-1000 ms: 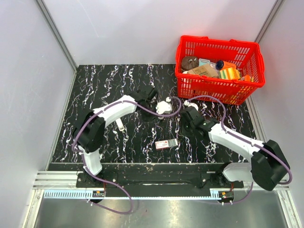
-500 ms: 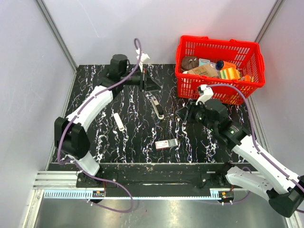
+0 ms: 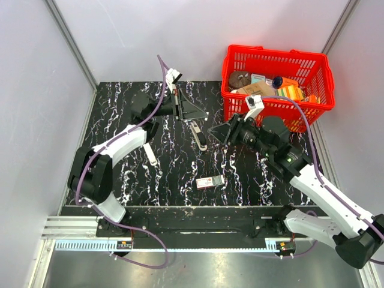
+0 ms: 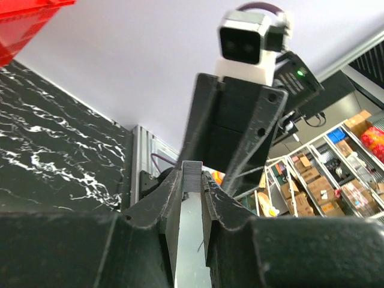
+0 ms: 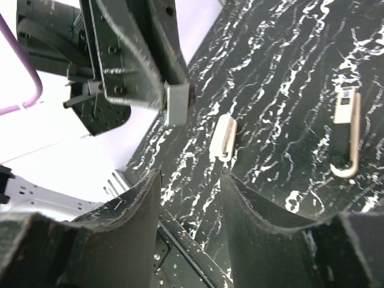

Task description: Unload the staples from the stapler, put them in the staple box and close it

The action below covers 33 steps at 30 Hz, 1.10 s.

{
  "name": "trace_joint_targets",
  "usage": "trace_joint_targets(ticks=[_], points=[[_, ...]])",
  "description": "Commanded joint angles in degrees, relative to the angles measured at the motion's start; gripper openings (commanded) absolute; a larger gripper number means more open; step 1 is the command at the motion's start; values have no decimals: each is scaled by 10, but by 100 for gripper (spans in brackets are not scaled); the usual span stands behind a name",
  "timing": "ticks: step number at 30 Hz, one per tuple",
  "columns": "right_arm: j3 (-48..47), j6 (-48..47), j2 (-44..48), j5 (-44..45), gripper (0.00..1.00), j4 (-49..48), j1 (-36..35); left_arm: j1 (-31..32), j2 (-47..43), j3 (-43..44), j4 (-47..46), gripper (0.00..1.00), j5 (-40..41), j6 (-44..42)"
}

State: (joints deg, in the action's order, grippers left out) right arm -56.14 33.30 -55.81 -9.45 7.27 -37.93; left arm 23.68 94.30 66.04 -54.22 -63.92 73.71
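- Clamped tight on a thin grey strip (image 4: 191, 234) over at the left end effector (image 3: 200, 114), up above the far middle of the tabletop (image 3: 120, 120).
- Seen end-on from the right wrist, just a small grey block pinched at those fingertips.
- Facing it from the right, the right end effector (image 5: 187, 180), fingers spread wide apart, nothing between them.
- Down flat on the tabletop, the stapler (image 3: 198, 135), just on the near side of the left end effector and left of the right one, touched by neither.
- Further left of the stapler, a slim white bar (image 3: 151, 155); nearer the bases, a small red-and-white box (image 3: 210, 182).
- Off in the far right corner, a red basket (image 3: 264, 111) with assorted items inside.
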Motion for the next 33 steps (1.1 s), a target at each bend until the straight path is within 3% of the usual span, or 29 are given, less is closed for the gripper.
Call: trace_joint_targets(ticks=[1,15,33], points=[[-19,52,-12,-62,51,-102,13,12,-43,-15,-95,22,-16,41],[-9,92,-33,-90,51,-177,23,15,-58,-30,-71,22,-16,20],[15,102,-41,-96,36,-194,25,15,-66,-27,-45,23,-16,5]])
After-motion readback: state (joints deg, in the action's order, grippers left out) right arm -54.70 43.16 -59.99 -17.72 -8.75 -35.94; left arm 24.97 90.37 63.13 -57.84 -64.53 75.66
